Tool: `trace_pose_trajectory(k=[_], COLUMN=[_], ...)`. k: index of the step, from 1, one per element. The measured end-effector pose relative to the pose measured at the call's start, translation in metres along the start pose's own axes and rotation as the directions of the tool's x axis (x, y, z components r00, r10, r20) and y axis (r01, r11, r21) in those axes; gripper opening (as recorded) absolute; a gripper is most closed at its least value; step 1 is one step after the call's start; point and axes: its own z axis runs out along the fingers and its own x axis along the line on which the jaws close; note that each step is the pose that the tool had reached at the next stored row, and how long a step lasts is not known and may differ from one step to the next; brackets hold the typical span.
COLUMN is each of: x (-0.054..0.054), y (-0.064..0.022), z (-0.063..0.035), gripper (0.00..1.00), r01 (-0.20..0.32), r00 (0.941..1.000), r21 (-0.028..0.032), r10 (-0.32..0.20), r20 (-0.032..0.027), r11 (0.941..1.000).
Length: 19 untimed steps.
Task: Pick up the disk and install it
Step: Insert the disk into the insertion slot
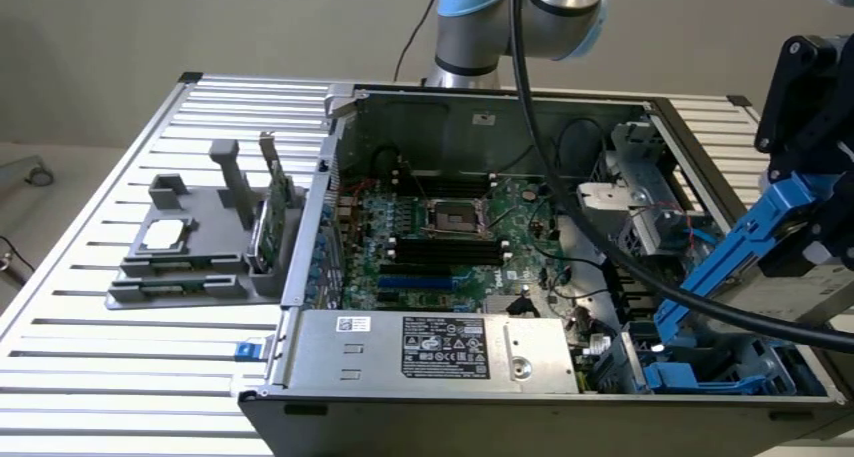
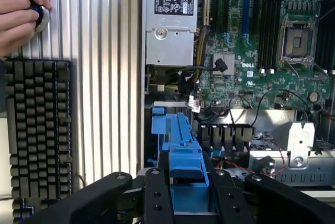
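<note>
Over the open case's [image 1: 534,422] drive-bay corner, exterior view: my gripper [image 1: 790,227] holds the disk [image 1: 742,262], jaws part-way closed on its blue plastic carrier. Flat slab hangs tilted, lower end near the blue bay [image 1: 721,375].

Wrist view: matte black fingers [image 2: 157,198] press both sides of the ribbed blue frame. Green motherboard [image 2: 261,72], grey steel power supply [image 2: 170,30], ridged metal table [image 2: 104,77], black keyboard [image 2: 36,130], a hand [image 2: 18,9].

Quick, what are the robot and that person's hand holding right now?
End effector: closed on the disk.
Hand: fingers on a round dark knob.
</note>
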Motion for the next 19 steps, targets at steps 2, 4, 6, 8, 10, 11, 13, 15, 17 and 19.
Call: trace_pose_trajectory(k=[2,4,6,8,10,11,13,15,17,19], x=[0.000,-0.001,-0.002,-0.003,-0.003,-0.003,-0.003,-0.003,-0.003,-0.003], y=[0.0008,0.0016,0.0026,0.0034,0.0035,0.0035,0.0036,0.0034,0.0026,0.0015], z=[0.0036,0.0072,0.0110,0.0146,0.0183,0.0191,0.0190,0.0191,0.0200,0.0212], gripper=[0.33,0.33,0.33,0.33,0.33,0.33,0.33,0.33,0.33,0.33], r01=[0.000,0.000,0.000,0.000,0.000,0.000,0.000,-0.001,0.000,-0.001], r00=[1.0000,1.0000,1.0000,1.0000,1.0000,1.0000,1.0000,1.0000,1.0000,1.0000], r21=[0.0000,0.0000,0.0000,0.0000,-0.0003,-0.0025,-0.0057,-0.0066,-0.0074,-0.0090], r10=[0.000,0.000,0.000,0.000,0.000,0.000,0.000,0.001,0.000,0.001], r20=[0.0001,0.0000,-0.0001,0.0000,0.0001,0.0002,0.0000,-0.0002,0.0000,0.0001], r11=[1.0000,1.0000,1.0000,1.0000,1.0000,1.0000,1.0000,1.0000,1.0000,1.0000])
